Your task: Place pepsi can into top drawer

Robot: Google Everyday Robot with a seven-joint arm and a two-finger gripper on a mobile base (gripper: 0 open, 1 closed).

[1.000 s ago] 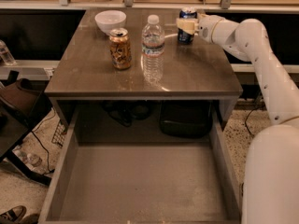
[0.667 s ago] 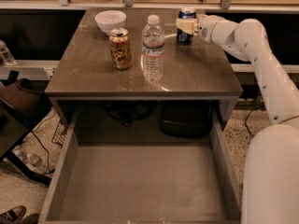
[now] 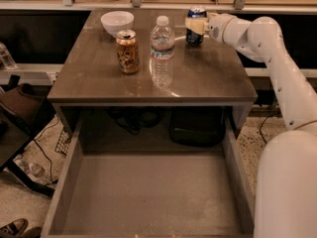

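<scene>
Grey-brown top drawer (image 3: 148,197) stands open below the bench (image 3: 208,78); the grasp step is in hand.
At the bench's far right, the end effector (image 3: 196,25) seems to pinch the upright pepsi can (image 3: 194,37). Next calls for lifting clear, then lowering it into the drawer. The gripper has closed and the can has shifted slightly since a second ago.
</scene>
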